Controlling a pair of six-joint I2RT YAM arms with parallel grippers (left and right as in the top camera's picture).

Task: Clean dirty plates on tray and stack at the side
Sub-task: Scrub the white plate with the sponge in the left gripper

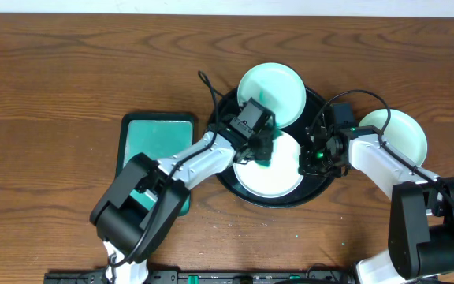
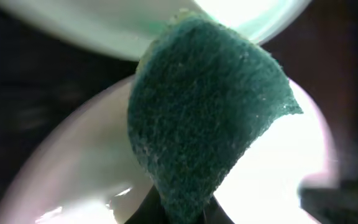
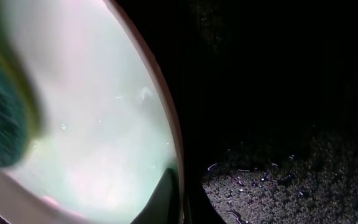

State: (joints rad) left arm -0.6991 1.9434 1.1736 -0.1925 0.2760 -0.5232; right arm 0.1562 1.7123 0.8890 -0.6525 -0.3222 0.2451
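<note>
Teal basin (image 1: 152,134), green sponge (image 2: 204,118), wooden table (image 1: 53,63)

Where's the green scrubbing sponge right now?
In the overhead view the green sponge sits near the middle of the tray, pinched in the left gripper over the far edge of the white plate, just below the mint plate.

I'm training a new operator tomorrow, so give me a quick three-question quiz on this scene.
1. True or false: the left gripper holds a green sponge.
2. The plate on the table right of the tray is: A white, B mint-green, C black.
3. Fill in: the sponge is over the ____ plate on the tray.
Key: 1 true; 2 B, the mint-green plate; 3 white, the white plate.
</note>
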